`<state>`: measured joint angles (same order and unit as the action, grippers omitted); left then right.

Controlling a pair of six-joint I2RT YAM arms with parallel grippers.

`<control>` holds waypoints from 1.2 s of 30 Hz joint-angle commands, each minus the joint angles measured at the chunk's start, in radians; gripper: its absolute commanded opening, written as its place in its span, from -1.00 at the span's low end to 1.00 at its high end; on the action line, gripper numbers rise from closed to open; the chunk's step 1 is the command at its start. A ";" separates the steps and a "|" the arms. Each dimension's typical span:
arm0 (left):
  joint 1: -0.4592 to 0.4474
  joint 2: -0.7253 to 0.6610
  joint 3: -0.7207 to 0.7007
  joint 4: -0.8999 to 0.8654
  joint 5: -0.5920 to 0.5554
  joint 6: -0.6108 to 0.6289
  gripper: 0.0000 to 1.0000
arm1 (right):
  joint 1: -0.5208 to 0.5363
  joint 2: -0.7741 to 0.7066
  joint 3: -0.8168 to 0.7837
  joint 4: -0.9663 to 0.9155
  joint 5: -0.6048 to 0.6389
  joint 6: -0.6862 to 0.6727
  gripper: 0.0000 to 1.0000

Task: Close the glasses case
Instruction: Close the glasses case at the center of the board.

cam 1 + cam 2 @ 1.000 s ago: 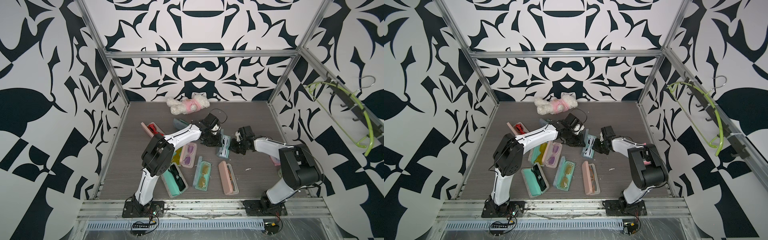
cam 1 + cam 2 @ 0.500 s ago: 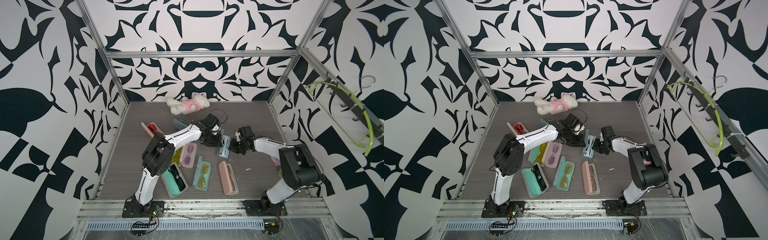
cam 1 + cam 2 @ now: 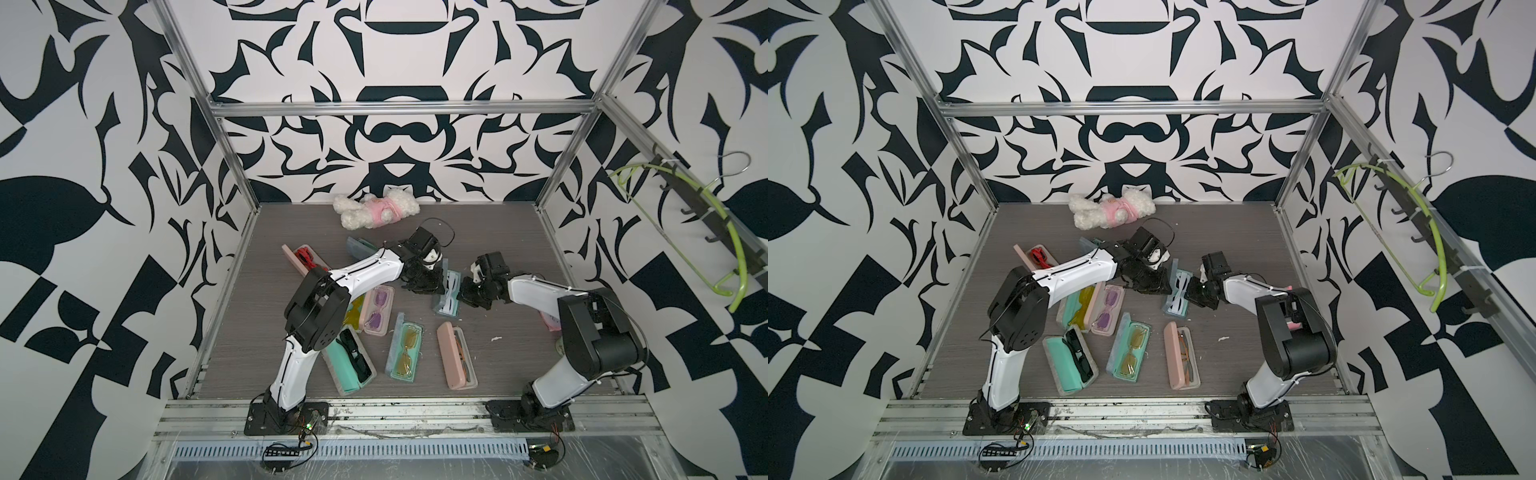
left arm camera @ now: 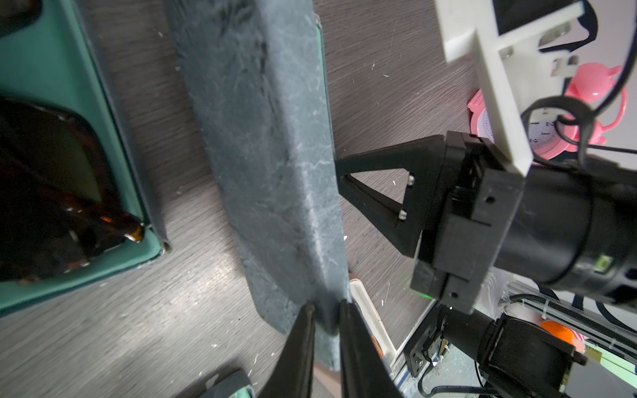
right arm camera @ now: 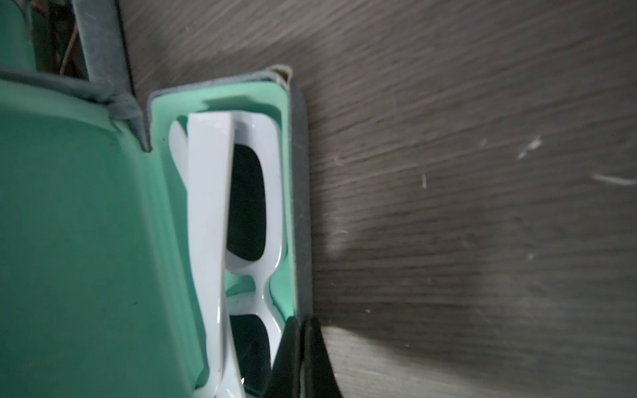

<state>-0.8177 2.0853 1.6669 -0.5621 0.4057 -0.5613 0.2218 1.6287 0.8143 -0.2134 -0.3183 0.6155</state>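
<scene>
The glasses case (image 3: 449,296) (image 3: 1179,296) is grey-blue with a mint lining and lies open mid-table, white sunglasses (image 5: 255,193) in its tray. Its lid (image 4: 269,138) stands nearly upright on the side toward the left arm. My left gripper (image 4: 327,306) (image 3: 430,286) is shut on the lid's edge, pinching it between both fingers. On the opposite side, my right gripper (image 5: 302,318) (image 3: 464,291) is shut on the rim of the tray's outer wall (image 5: 300,193). The left wrist view shows the right gripper's black fingers (image 4: 375,193) meeting the case from beyond the lid.
Several other open cases lie nearby: a pink one with purple glasses (image 3: 376,309), a grey one with yellow glasses (image 3: 405,351), a pink one (image 3: 456,355), a mint one (image 3: 351,359). A plush toy (image 3: 376,212) lies at the back; a pink clock (image 4: 586,93) sits behind the right arm.
</scene>
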 commanded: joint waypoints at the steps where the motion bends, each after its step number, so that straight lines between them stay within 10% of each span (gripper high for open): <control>1: -0.014 0.054 0.005 -0.027 -0.002 0.000 -0.64 | -0.001 -0.006 -0.004 0.003 0.010 0.000 -0.95; 36: -0.040 0.147 0.040 -0.011 0.051 -0.025 -0.64 | -0.001 0.013 -0.001 0.009 0.000 0.001 -0.96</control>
<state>-0.8482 2.1715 1.7130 -0.5152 0.4614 -0.5800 0.2218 1.6287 0.8139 -0.2138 -0.3195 0.6159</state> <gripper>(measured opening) 0.181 0.049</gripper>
